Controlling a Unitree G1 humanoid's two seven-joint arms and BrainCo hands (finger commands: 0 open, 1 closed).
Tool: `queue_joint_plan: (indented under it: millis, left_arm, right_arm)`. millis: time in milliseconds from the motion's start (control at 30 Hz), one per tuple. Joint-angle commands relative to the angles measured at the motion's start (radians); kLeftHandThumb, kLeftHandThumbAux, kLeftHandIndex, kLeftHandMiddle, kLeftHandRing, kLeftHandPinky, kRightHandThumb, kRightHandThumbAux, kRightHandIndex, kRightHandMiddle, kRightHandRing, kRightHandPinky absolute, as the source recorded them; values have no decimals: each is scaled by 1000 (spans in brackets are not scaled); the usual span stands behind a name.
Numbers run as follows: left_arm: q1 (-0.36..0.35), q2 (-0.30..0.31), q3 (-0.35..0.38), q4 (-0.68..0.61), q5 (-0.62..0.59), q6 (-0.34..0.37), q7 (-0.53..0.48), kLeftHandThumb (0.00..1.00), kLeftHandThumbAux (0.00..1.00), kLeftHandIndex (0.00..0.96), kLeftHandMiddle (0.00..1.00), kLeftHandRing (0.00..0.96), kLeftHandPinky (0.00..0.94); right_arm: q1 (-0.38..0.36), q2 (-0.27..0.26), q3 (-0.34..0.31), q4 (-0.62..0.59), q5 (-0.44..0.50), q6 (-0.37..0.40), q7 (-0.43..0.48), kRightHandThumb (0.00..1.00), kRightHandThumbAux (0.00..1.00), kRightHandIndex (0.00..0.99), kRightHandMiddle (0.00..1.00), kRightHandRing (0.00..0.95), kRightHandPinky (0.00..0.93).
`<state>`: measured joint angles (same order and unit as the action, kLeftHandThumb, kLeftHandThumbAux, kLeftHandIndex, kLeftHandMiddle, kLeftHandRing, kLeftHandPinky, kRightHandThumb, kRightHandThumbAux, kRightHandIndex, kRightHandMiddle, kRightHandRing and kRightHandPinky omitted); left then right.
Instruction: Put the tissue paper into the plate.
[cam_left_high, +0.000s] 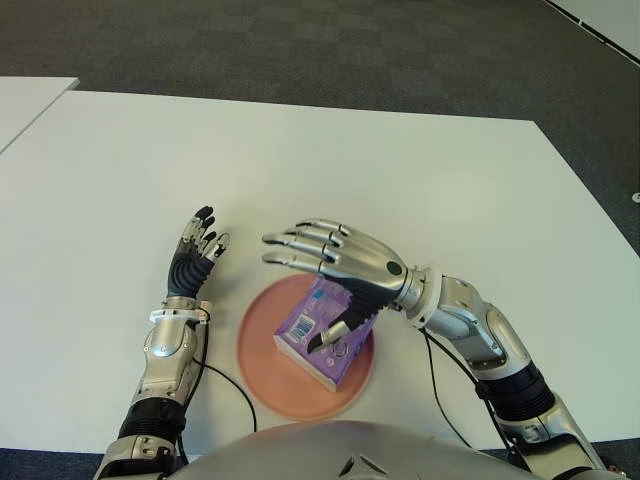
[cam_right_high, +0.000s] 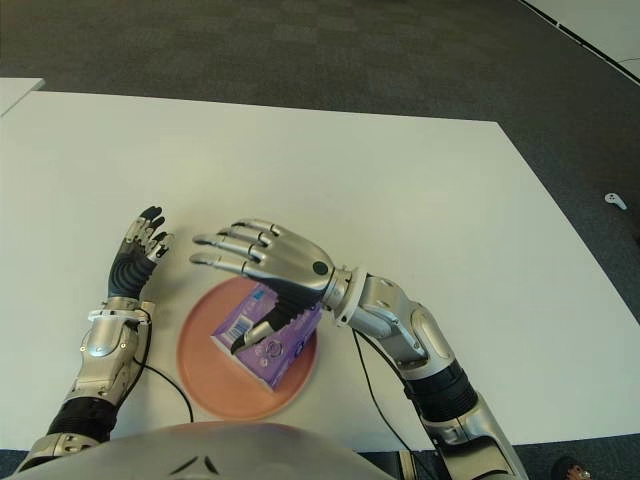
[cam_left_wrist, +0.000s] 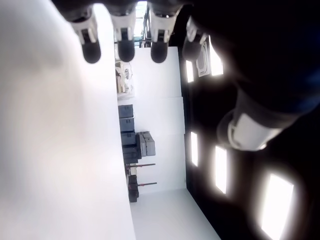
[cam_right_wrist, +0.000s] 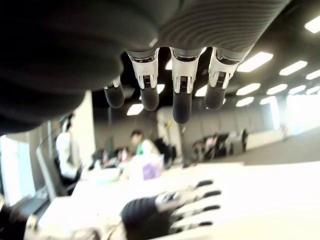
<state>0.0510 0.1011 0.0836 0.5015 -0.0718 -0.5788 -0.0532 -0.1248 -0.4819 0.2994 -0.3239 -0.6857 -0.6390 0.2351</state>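
Tissue paper, a purple pack, lay inside the plate, a round pink dish low in the centre of the left eye frame, at the near edge of the white table. The pack sat tilted across the plate's right half, one corner reaching toward the rim.

The right hand showed just above the pack, slightly above centre of the frame, palm down, with its fingers stretched out flat toward the left and its thumb angled down over the pack's top face. Whether the thumb touched the pack could not be told. The right wrist view showed the fingertips straight and spread, with nothing between them, so the hand held nothing.

The left hand showed to the left of the plate, in the lower left part of the frame, fingers extended and slightly fanned, holding nothing. Its wrist view showed the four fingertips straight and apart from one another above the white tabletop.
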Motion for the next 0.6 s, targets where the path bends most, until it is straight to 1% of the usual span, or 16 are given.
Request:
queue_joint_plan:
  millis: [33,100,200,267,367,400,433,467,500,600]
  left_arm:
    - [57,-21,4,137,18,17,9,0,581,0,0,0,0]
    - [53,-24,5,138,19,14,9,0,585,0,0,0,0]
    - [47,-27,9,145,27,4,17,0,590,0,0,0,0]
    - [44,-28,11,151,30,-1,19,0,594,0,0,0,0]
    - [41,-29,10,156,33,-7,25,0,597,0,0,0,0]
    - [41,-29,10,157,35,-10,25,0,597,0,0,0,0]
    - [41,-28,9,159,37,-12,26,0,597,0,0,0,0]
    - [41,-27,9,159,38,-14,27,0,595,0,0,0,0]
    - [42,-26,8,160,39,-17,28,0,595,0,0,0,0]
    - [45,-25,7,159,40,-24,27,0,591,0,0,0,0]
  right_arm:
    - [-28,62,-45,44,61,72,-43,92,325,0,0,0,0]
    - [-48,85,-59,52,99,114,-37,95,333,0,0,0,0]
    - [-117,114,-114,85,187,204,-24,99,339,0,0,0,0]
    - [-147,123,-138,101,221,238,-24,111,338,0,0,0,0]
    - [-144,165,-166,107,251,291,-60,136,337,0,0,0,0]
    - [-127,199,-177,106,263,319,-90,141,337,0,0,0,0]
    - [-115,229,-194,123,277,331,-128,154,329,0,0,0,0]
    - [-108,248,-205,134,286,338,-154,163,320,0,0,0,0]
    - [-96,261,-231,178,304,317,-198,167,317,0,0,0,0]
    - [-74,280,-272,253,337,268,-270,168,328,0,0,0,0]
